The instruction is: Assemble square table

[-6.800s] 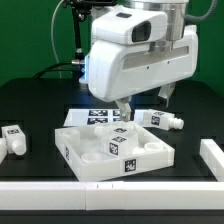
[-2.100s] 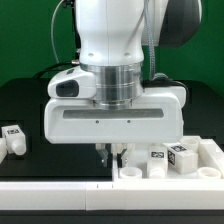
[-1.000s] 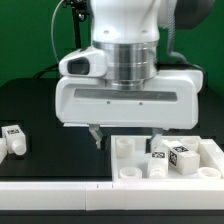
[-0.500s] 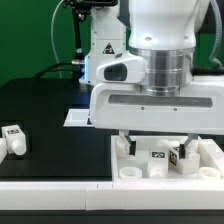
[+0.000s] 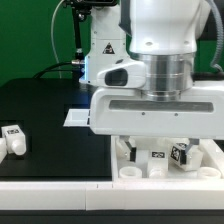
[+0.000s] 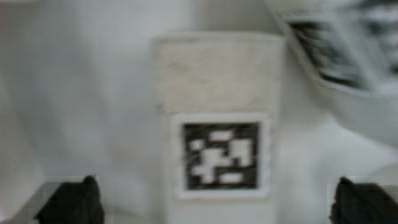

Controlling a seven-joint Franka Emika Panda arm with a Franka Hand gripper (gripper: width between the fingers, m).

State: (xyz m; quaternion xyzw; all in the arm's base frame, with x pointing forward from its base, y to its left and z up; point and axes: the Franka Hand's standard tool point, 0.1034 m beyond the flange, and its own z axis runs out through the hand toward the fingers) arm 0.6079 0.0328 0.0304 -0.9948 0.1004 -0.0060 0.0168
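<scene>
While low over the square table top [image 5: 135,175], claw [image 5: 156,149]: spread, straddling tagged leg [image 6: 217,95], gaps either side.
Top: exterior view's right, rim near front bar [image 5: 50,186].
Open tabletop [image 5: 50,100]: exterior view's left.

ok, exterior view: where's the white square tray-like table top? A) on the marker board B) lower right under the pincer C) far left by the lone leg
B: the white square tray-like table top sits at the exterior view's lower right, below the pincer.
</scene>
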